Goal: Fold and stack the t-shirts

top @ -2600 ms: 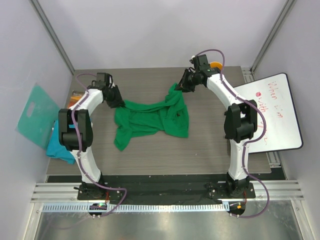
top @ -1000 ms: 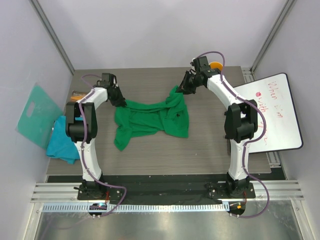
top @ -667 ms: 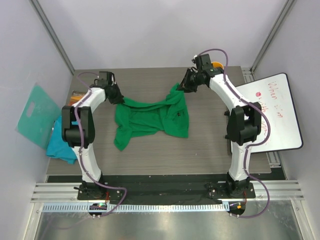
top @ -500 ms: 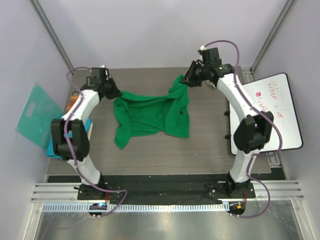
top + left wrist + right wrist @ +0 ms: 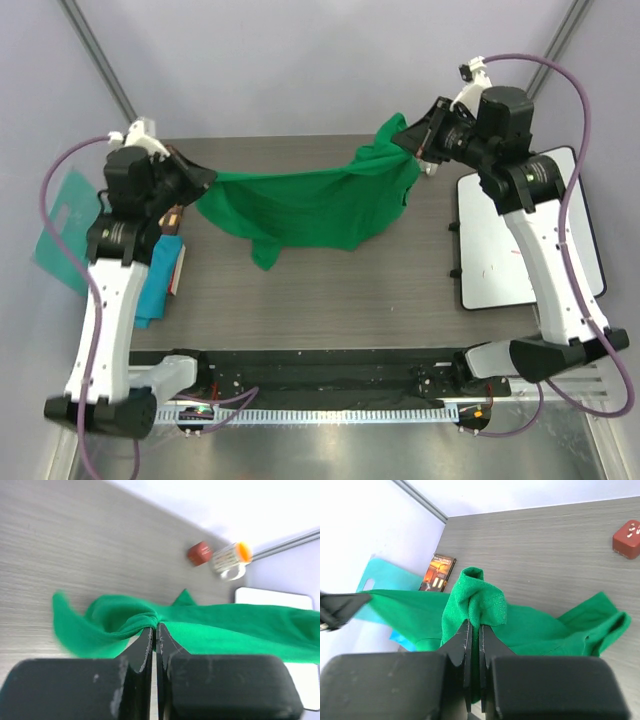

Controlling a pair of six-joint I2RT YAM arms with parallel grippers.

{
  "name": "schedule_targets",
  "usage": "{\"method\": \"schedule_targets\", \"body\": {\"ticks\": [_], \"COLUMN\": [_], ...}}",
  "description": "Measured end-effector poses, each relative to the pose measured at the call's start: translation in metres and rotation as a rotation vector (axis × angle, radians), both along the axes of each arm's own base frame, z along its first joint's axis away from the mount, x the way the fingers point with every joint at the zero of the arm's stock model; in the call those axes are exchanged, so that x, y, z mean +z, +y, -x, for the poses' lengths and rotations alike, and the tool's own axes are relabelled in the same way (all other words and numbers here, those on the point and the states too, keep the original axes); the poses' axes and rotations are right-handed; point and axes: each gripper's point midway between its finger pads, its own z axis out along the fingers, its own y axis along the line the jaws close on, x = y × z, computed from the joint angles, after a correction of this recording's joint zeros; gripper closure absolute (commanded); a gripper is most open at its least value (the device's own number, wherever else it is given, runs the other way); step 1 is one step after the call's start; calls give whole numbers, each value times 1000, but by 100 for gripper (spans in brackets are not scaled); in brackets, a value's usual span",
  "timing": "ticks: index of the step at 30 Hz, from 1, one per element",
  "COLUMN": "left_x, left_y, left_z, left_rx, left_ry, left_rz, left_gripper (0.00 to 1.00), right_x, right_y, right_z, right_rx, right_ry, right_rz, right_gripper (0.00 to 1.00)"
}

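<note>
Your left gripper (image 5: 154, 630) has its jaws pinched tight on a bunched fold at one end of the bright green cloth t-shirt (image 5: 300, 205). The fabric is squeezed right at the fingertips and spills out on both sides of them. Your right gripper (image 5: 474, 626) is clamped the same way on the other end, with a hump of green cloth standing up just past its tips. Between the two grips the shirt stretches as a wide band above the grey wood-grain table (image 5: 330, 290). Its lower edge droops left of centre, and you cannot tell whether it touches the top. The teal-blue cloth t-shirt (image 5: 158, 285) lies folded at the table's left edge beside your left arm, well apart from both grippers.
</note>
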Motion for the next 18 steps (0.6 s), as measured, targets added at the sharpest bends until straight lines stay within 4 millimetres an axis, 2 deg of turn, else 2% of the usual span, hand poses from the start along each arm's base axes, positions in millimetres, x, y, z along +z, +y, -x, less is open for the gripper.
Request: {"method": "schedule_targets", "body": {"ticks": [3,6,11,16,18], "left_x": [32,64,115,137,152], "left_y": [8,22,34,44,46], "left_z": [36,71,117,165,182], "left_rx": [50,118,166,198,199], "left_ry": [-108,-206,-323,-392,-428], "left_rz": [23,32,40,57,65], "left_gripper": [100,100,100,100,100], "right_x": [2,14,54,101,126], "right_y": [-6,-15,-28,-43,-51], "right_z": [20,42,82,121,138], "right_rx": [0,-8,-18,-44,-60], "right_ry": [-23,-72,-197,-331,-396], "right_rz": [-1,0,-33,-67,-80], "right_gripper": [99,99,99,99,99]}}
